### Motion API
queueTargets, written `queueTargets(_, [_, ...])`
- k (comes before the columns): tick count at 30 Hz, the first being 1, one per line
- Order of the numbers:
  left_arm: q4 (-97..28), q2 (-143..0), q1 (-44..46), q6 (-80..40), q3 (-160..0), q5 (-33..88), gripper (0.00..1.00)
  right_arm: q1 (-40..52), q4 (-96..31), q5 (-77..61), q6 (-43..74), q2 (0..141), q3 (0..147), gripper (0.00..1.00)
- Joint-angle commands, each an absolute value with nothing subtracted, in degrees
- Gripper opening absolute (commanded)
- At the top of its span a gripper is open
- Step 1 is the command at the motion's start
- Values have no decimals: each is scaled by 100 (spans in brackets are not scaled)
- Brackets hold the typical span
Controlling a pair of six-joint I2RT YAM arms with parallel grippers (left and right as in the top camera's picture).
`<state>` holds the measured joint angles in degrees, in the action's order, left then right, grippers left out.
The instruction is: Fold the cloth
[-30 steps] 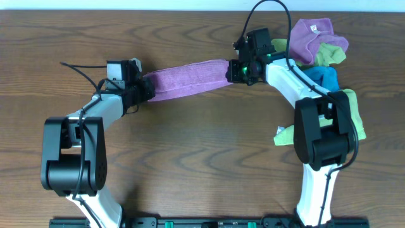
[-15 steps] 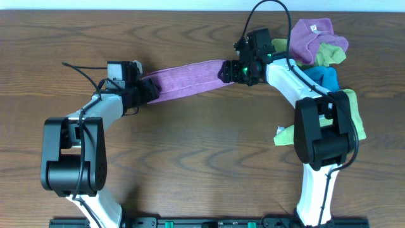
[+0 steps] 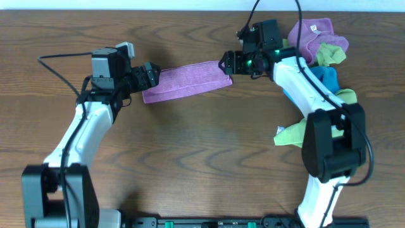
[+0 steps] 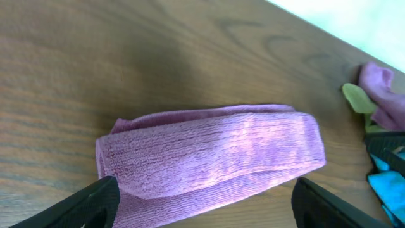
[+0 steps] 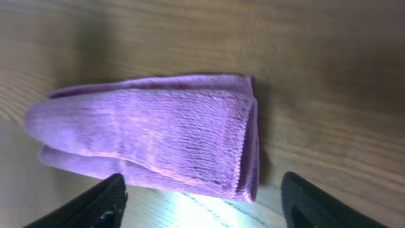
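Note:
The purple cloth (image 3: 186, 80) lies on the table as a long folded strip, slanting up to the right. My left gripper (image 3: 147, 77) hovers open at its left end. In the left wrist view the cloth (image 4: 209, 155) lies flat beyond the gripper (image 4: 205, 202), whose two black fingertips (image 4: 95, 199) stand wide apart and hold nothing. My right gripper (image 3: 228, 63) is open over the strip's right end. In the right wrist view the cloth's folded edge (image 5: 250, 145) sits free between the spread fingers of that gripper (image 5: 202, 193).
A heap of other cloths sits at the back right: a purple one (image 3: 313, 35), a green one (image 3: 330, 54), a blue one (image 3: 326, 77) and a light green one (image 3: 351, 107). Another green cloth (image 3: 288, 135) lies beside the right arm.
Both grippers have opened and let go of the cloth's ends. The strip has dropped flat onto the table, and both arms have lifted and drawn back slightly.

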<state>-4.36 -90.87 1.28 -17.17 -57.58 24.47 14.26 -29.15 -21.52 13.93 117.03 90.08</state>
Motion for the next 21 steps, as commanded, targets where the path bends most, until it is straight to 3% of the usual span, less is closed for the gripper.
queueTargets(1, [-508,-8903,121,-1476,-5800,2602,81,1396,-2910,-2095,1256,11520,9120,24])
queueTargets(2, [-528,-8914,137,-1387,-5798,2727,68,1402,-2895,-2088,1247,11539,9118,1])
queueTargets(3, [-576,-8991,165,-1302,-5798,2711,36,1448,-2873,-2053,1063,11574,9118,1])
queueTargets(4, [-576,-9061,167,-1304,-5798,2687,14,1492,-2851,-1999,921,11611,9118,1])
queueTargets(5, [-569,-9131,167,-1306,-5798,2685,6,1564,-2845,-1861,755,11638,9118,1])
queueTargets(9, [-464,-9655,185,-1385,-5798,2692,6,1962,-2766,-556,163,11861,9118,1])
queueTargets(21, [-705,-9883,196,-1546,-5795,2856,5,2141,-2467,14,-56,12451,9115,1])
